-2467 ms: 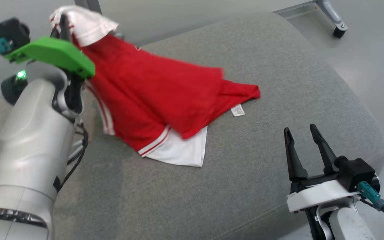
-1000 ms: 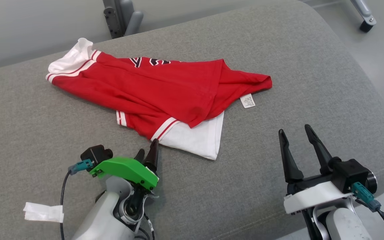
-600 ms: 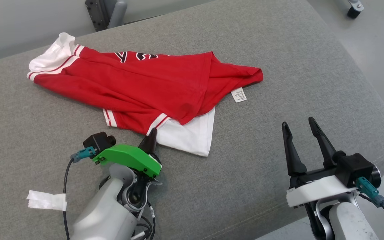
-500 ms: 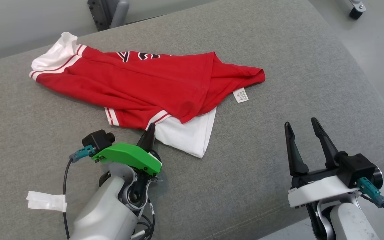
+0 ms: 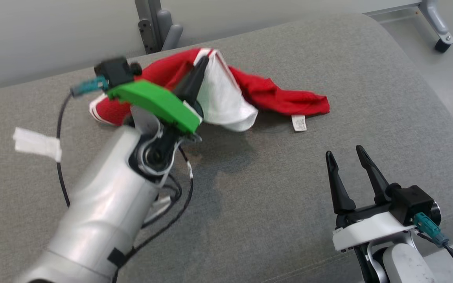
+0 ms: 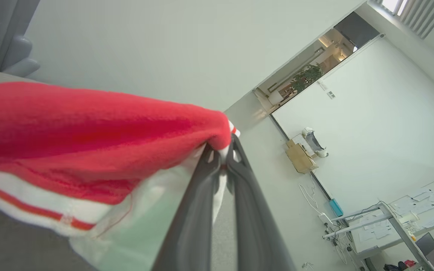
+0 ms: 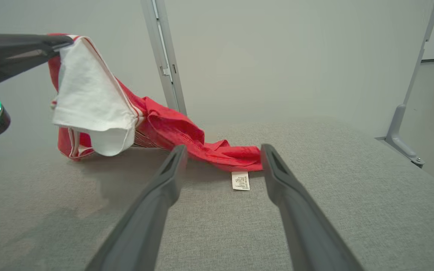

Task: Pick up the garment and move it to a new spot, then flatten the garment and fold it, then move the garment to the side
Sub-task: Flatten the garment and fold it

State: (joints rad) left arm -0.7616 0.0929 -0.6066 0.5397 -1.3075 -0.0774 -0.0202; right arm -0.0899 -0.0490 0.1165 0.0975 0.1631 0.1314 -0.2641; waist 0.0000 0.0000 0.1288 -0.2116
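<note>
Left gripper [image 5: 201,63] is pinched shut on the garment [image 5: 281,98], nipping a fold right where the red body meets the white sleeve [image 5: 222,98]. In the left wrist view the two dark fingers [image 6: 202,195] meet at the tips with cloth squeezed between them. Red fabric bunches to the left of the tips and a white panel hangs below.

The pinched corner is up off the cushion [image 5: 289,204], and the white sleeve droops from the tips like a flap. The rest of the garment trails down toward the robot's right. Its red tail lies on the cushion and ends at the care label [image 5: 299,122], which lies flat on the grey fabric. A bit of red-and-white striped hem sits on the cushion behind the left wrist's green cover [image 5: 151,100].

Left arm: the pale forearm [image 5: 104,212] comes from the lower left of the head view, up and forward, slightly blurred. Its fingers point away from the robot toward the cushion's far edge. A cable [image 5: 59,157] with a white tape tag [image 5: 37,143] loops off the wrist.

Right gripper [image 5: 344,151] is spread wide and holds nothing. It sits at the lower right of the head view, fingers pointing forward, low over the cushion, apart from the garment's tail. In the right wrist view the label lies farther out, between the lines of the two fingers. A grey post [image 5: 151,23] stands behind the cushion's far edge.
</note>
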